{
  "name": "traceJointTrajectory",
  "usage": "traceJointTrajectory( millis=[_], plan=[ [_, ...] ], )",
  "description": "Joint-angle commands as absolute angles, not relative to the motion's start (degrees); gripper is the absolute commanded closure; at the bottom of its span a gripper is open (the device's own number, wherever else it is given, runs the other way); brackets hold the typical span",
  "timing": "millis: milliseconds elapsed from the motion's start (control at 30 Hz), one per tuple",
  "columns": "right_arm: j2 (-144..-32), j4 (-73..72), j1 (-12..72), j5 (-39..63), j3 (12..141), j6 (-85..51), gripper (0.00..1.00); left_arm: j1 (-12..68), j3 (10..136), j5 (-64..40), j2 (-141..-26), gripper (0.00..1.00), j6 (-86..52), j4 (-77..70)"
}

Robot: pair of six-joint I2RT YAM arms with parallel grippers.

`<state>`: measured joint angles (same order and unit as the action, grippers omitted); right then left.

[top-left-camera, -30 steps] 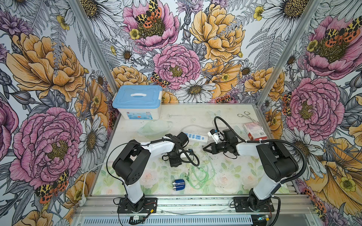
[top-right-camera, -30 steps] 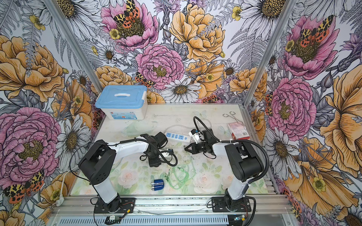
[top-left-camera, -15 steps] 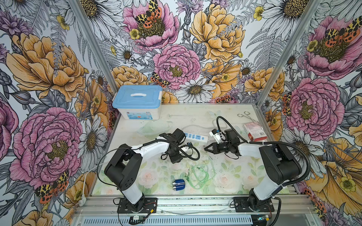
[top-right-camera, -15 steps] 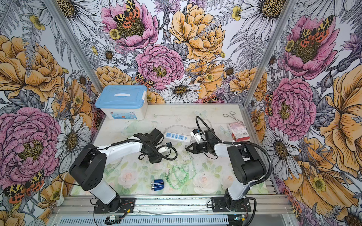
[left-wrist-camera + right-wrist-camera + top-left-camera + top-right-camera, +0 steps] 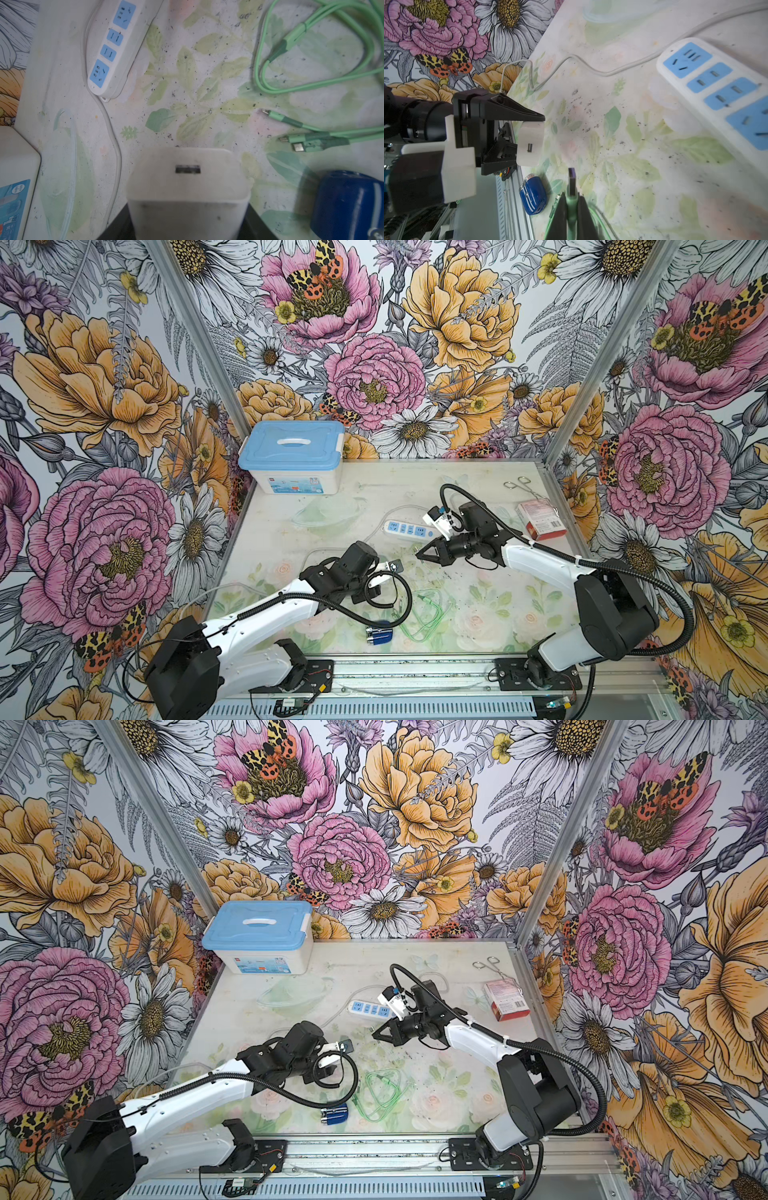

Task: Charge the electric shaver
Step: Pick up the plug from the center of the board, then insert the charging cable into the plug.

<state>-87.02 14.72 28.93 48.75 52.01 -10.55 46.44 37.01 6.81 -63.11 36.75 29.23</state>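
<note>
1. Our left pincer [image 5: 530, 141] pinches the white charger cube [image 5: 188, 182], its port facing the right pincer [image 5: 422, 555].
2. That one is pressed onto the USB plug [image 5: 572, 180] of the green cable [image 5: 311, 83], near the port but not touching it.
3. Step in hand: joining them. Next we must line the plug up with the slot; it seems offset.
4. The electric shaver [image 5: 379, 635] lies on the desk [image 5: 478, 489], apart from both pincers, nearer the left.

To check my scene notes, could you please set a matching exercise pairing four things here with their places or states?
Things:
1 electric shaver
2 white charger cube
3 green cable's USB plug
4 power strip

States:
A in the right tool
B sockets all empty
C loose near the front edge
D in the left tool

Pairs: 1-C, 2-D, 3-A, 4-B
</note>
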Motion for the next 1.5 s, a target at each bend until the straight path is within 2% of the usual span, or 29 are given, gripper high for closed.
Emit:
traceJointTrajectory(
  millis=[0,500,1467],
  plan=[
    [-87.7,23.7,31.2,49.5,55.1,-6.2,1.00,47.7,36.8,11.1,-60.4,1.00,39.5,25.1],
    [-92.5,30.2,37.7,50.4,61.5,-4.3,1.00,52.3,38.0,16.1,-60.8,1.00,43.5,24.6],
    [-95.7,37.4,40.4,50.4,65.4,0.1,1.00,54.6,40.6,19.2,-65.0,1.00,52.4,25.5]
  ],
)
